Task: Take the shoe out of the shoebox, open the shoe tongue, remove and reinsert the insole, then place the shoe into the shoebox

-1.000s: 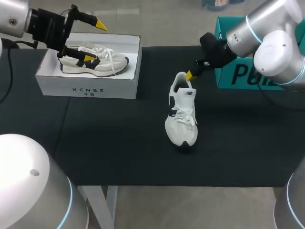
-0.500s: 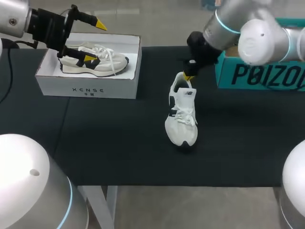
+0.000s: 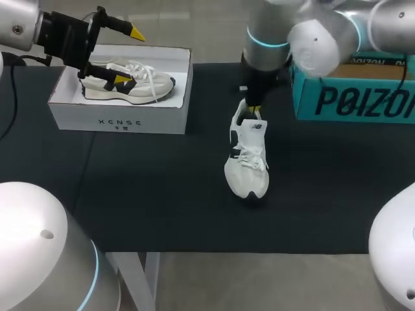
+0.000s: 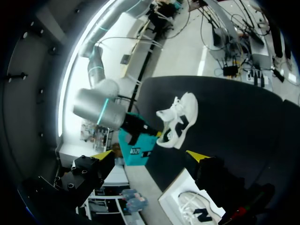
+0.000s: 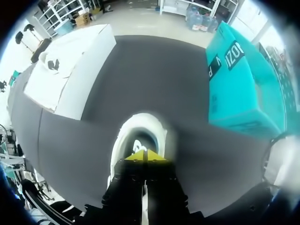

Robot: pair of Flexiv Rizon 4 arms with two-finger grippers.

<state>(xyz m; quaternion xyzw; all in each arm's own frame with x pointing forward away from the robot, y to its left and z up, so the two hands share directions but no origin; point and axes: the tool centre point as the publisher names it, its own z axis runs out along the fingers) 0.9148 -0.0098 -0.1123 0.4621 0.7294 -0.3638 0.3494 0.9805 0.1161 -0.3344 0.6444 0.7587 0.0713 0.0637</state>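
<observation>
A white shoe (image 3: pixel 247 157) with black side marks lies on the black table (image 3: pixel 155 194), toe toward the front edge. My right gripper (image 3: pixel 254 109) hangs just above its heel opening, fingers shut with nothing visible between them. In the right wrist view the shut yellow tips (image 5: pixel 146 156) sit over the shoe's blurred opening (image 5: pixel 139 136). My left gripper (image 3: pixel 128 56) stands open above the white shoebox (image 3: pixel 120 116), which holds a second, beige-and-white shoe (image 3: pixel 130 81). From the left wrist, the open gripper (image 4: pixel 150 155) looks out at the white shoe (image 4: pixel 180 121) and my right arm (image 4: pixel 101 105).
A teal box (image 3: pixel 353 91) stands at the table's back right, close behind my right arm; it also shows as the teal box (image 5: pixel 234 79) beside the shoe. The white shoebox (image 5: pixel 70 70) lies on the other side.
My right arm has swung leftward and turned steeper over the shoe, uncovering the teal box; its shut tips stayed at the heel. The left arm and the shoe have not moved.
</observation>
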